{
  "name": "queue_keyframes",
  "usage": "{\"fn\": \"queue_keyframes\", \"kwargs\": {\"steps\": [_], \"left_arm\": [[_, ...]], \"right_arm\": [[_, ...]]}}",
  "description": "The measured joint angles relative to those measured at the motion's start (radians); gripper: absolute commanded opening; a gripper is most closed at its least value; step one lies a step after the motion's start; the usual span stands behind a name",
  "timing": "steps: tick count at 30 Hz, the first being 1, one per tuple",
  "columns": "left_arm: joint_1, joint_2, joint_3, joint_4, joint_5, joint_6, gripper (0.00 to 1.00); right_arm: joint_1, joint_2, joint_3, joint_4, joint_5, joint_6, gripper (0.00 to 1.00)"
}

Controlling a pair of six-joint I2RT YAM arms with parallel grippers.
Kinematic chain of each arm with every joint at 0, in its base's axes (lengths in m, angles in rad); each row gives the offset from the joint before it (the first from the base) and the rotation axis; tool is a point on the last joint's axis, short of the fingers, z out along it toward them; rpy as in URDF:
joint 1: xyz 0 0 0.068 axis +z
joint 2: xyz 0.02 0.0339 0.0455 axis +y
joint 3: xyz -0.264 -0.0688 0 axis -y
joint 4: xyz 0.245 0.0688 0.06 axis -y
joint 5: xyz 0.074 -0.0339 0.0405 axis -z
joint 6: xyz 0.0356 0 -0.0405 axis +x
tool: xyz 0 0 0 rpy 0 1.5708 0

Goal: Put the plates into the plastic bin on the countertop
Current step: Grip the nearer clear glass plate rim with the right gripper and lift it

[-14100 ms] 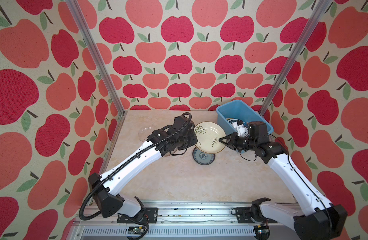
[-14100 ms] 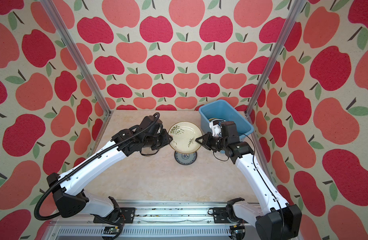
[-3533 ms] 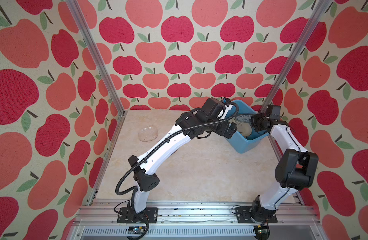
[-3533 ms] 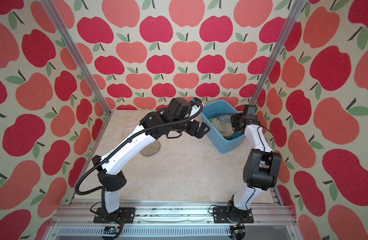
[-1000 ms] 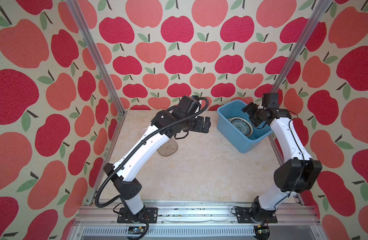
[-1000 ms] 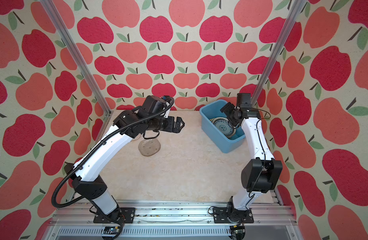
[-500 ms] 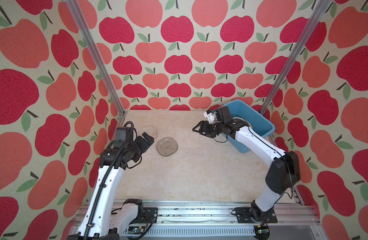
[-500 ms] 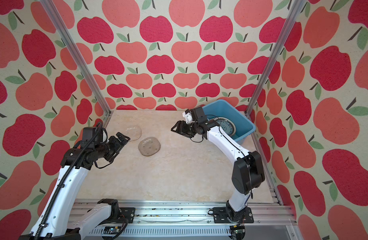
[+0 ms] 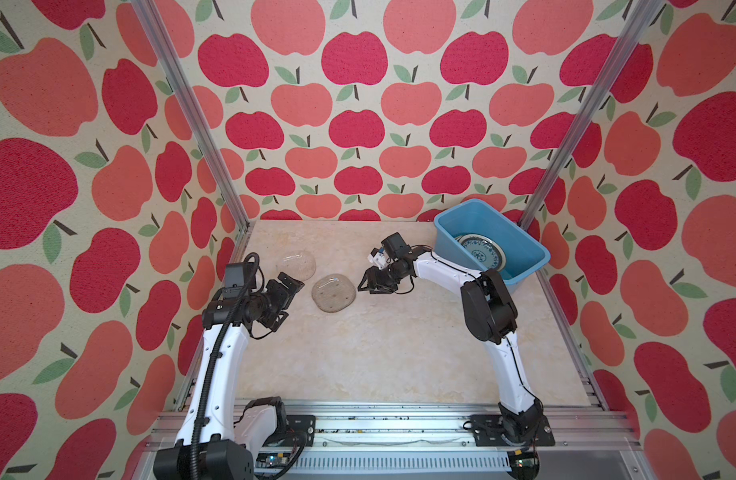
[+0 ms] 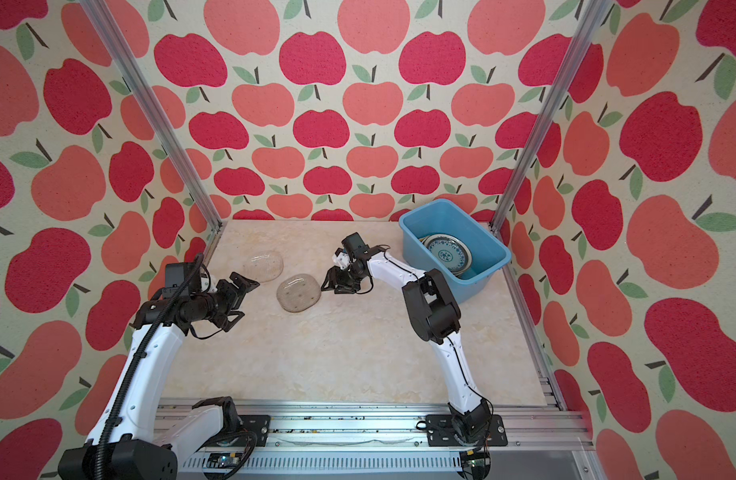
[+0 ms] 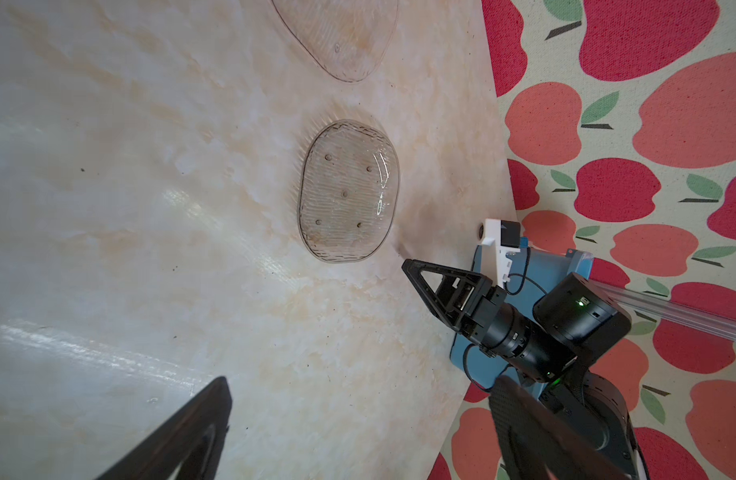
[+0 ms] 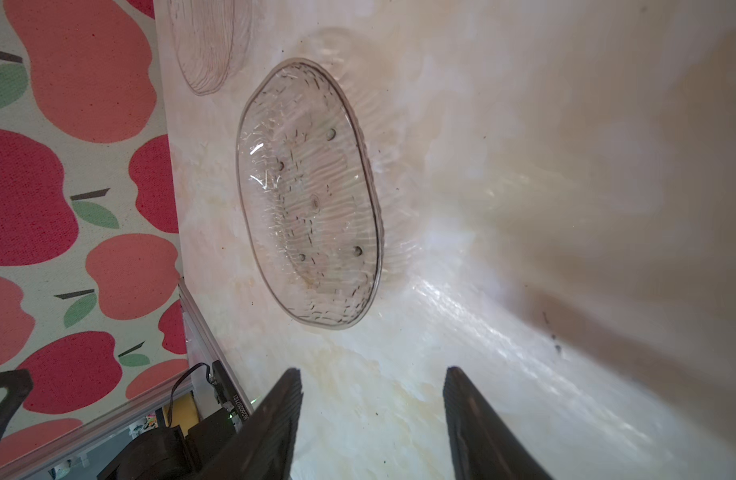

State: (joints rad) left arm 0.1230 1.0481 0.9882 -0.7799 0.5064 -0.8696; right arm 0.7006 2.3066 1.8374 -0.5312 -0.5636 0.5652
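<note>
Top views both show the plastic bin [image 9: 508, 231] at the far right corner of the surface [image 9: 379, 353]. A blue-patterned plate [image 9: 480, 251] lies uppermost inside it, with another rim showing beneath. Out on the surface lie a nearer clear glass plate [image 9: 333, 293] and, apart from it toward the left wall, a farther clear glass plate [image 9: 295, 266]. The right arm [image 9: 439, 266] reaches across the middle, its jaws partly open and empty, with the tips just beside the nearer clear glass plate. The left arm [image 9: 221, 353] has its jaws spread wide and empty, near the farther clear glass plate.
</note>
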Motion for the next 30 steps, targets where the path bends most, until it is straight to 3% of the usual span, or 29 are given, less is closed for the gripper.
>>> {"fn": "queue_keyframes", "kwargs": {"steps": [5,13,22,30], "left_arm": [[0.002,0.021,-0.007,0.049,0.019,0.007,1.0],[0.004,0.033,-0.01,0.08,0.035,0.02,1.0],[0.006,0.007,-0.01,0.08,0.037,0.022,1.0],[0.006,-0.087,0.014,0.037,0.032,0.023,1.0]], "right_arm": [[0.028,0.079,0.049,0.023,-0.015,0.008,0.52],[0.063,0.164,0.154,0.055,-0.026,0.052,0.32],[0.078,0.177,0.162,0.074,0.031,0.127,0.08],[0.078,0.085,0.083,0.066,0.103,0.147,0.03]]}}
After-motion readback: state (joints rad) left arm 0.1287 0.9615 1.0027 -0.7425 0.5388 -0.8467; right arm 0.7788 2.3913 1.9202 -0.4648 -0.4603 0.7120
